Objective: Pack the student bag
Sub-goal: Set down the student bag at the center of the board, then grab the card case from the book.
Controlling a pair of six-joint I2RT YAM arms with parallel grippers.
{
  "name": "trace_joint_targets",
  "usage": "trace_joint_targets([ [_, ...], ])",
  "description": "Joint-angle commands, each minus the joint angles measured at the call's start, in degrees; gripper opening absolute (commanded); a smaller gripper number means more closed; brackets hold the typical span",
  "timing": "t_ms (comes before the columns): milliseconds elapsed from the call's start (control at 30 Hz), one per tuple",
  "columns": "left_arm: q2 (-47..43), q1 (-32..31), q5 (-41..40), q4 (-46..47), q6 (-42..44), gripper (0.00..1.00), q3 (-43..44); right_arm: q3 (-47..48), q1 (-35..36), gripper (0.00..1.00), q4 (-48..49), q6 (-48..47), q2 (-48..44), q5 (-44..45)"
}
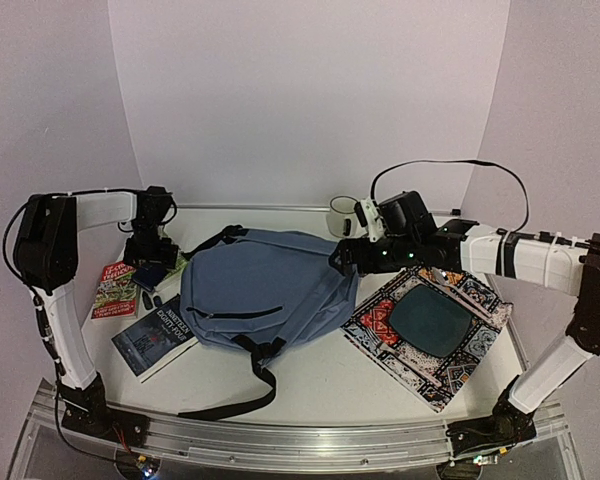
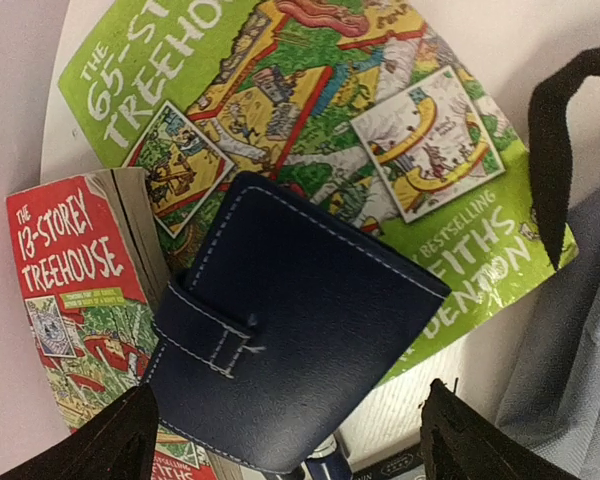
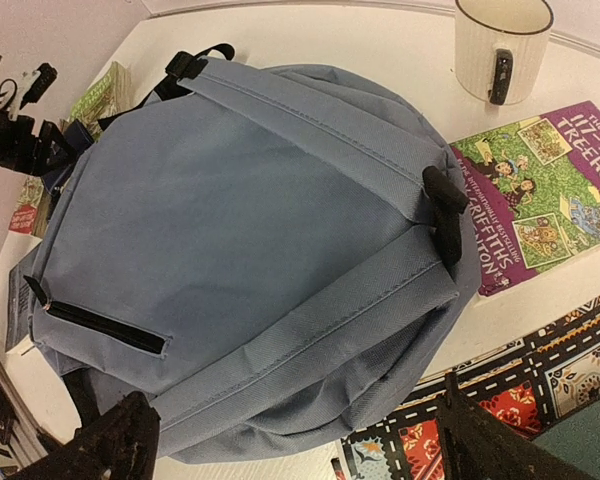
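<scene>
The student bag [image 1: 265, 290] is lying flat at the middle of the table [image 1: 320, 385], slate-blue fabric, zipped front pocket facing up, black straps trailing toward the near edge. Its long axis is running from near left to far right. The right gripper [image 3: 300, 440] is hovering over its far-right end, arm reaching leftward, fingers spread wide. The left gripper [image 2: 295, 440] is pointing down, jaws spread over a navy wallet [image 2: 290, 335] on two books [image 2: 310, 110].
</scene>
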Motion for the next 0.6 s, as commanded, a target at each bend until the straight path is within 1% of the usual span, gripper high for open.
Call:
trace_joint_targets([
  [0,-1.66,3.64,7.25,-1.10,-2.25,0.93,1.98,-1.10,-0.12,0.96,0.09,-0.28,-3.09,-0.17],
  [67,-4.78,6.33,11.75,1.69,-5.46,0.93,-0.70,-1.74,-0.12,0.96,0.29,0.05,-3.58,-0.20],
  [133,-9.12,8.27,17.76,5.63,-9.62,0.94,-5.41,-2.34,-0.12,0.96,0.66,0.37,-4.02,-0.27],
  [233,-14.11,9.74,24.13,12.31,-15.51,0.93,-11.99,-2.98,-0.12,0.97,0.93,0.62,-4.50,-0.41],
  [300,-16.64,10.07,26.77,16.49,-19.33,0.93,-15.70,-3.25,-0.11,0.97,1.01,0.57,-4.77,-0.21],
  [467,-21.49,10.67,28.66,24.38,-29.06,0.90,-23.85,-3.40,-0.12,0.97,1.01,0.45,-4.99,0.40],
  [567,-22.81,10.71,26.51,26.31,-32.78,0.88,-26.70,-3.31,-0.12,0.97,1.07,0.44,-4.91,0.40],
])
